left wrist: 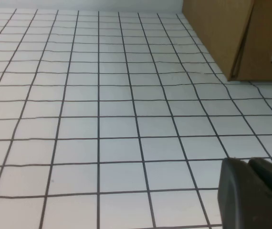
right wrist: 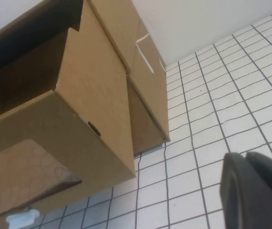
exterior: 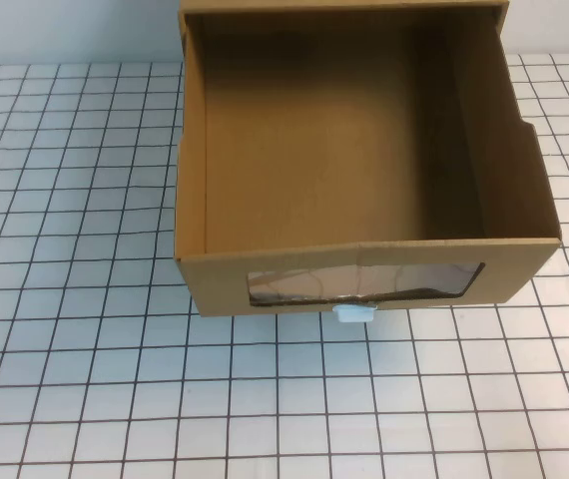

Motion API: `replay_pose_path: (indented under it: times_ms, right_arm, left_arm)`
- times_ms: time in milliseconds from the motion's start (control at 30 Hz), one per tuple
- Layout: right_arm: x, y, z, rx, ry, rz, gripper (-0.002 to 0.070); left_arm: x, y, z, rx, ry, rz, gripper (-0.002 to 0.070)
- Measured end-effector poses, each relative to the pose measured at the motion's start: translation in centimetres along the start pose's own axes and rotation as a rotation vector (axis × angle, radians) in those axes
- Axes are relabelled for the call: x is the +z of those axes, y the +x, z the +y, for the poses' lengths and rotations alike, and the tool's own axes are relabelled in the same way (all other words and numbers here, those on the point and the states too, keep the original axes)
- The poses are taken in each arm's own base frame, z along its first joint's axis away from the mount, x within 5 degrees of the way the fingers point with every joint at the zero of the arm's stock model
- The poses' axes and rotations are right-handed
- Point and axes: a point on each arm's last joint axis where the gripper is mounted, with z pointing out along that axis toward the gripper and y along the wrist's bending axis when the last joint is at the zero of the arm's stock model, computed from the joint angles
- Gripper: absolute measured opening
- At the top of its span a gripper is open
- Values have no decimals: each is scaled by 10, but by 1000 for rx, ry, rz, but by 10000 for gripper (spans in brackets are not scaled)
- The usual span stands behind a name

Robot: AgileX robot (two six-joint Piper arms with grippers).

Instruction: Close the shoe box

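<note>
The shoe box [exterior: 364, 269] sits pulled open on the gridded table [exterior: 75, 299], unlabelled, its white pull tab [exterior: 354, 315] showing. The left claw [left wrist: 255, 195] and right claw [right wrist: 255, 191] rest apart from it; both are closed.

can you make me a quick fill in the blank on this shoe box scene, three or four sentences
1. The brown cardboard drawer-style shoe box is pulled ____ of its sleeve.
2. The small white pull tab sits ____ the clear rectangular window.
3. Inside, the drawer holds ____.
4. The left gripper and the right gripper each hang over the white ____ table surface, beside the box, holding nothing.

Missing words: out; below; nothing; gridded
</note>
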Motion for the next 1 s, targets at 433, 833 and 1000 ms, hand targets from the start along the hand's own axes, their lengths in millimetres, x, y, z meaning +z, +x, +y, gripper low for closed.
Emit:
replay_pose_path:
  times_ms: [433, 833, 1000]
  right_arm:
    - [0, 3, 3, 74, -36, 35, -15]
    - [0, 2, 6, 183, -64, 26, -15]
    - [0, -3, 6, 293, -73, -17, -15]
  left_arm:
    - [0, -2, -1, -71, 8, -17, -3]
    - [-2, -17, -4, -696, 102, -165, -3]
    - [-2, -21, 0, -791, 90, -224, -2]
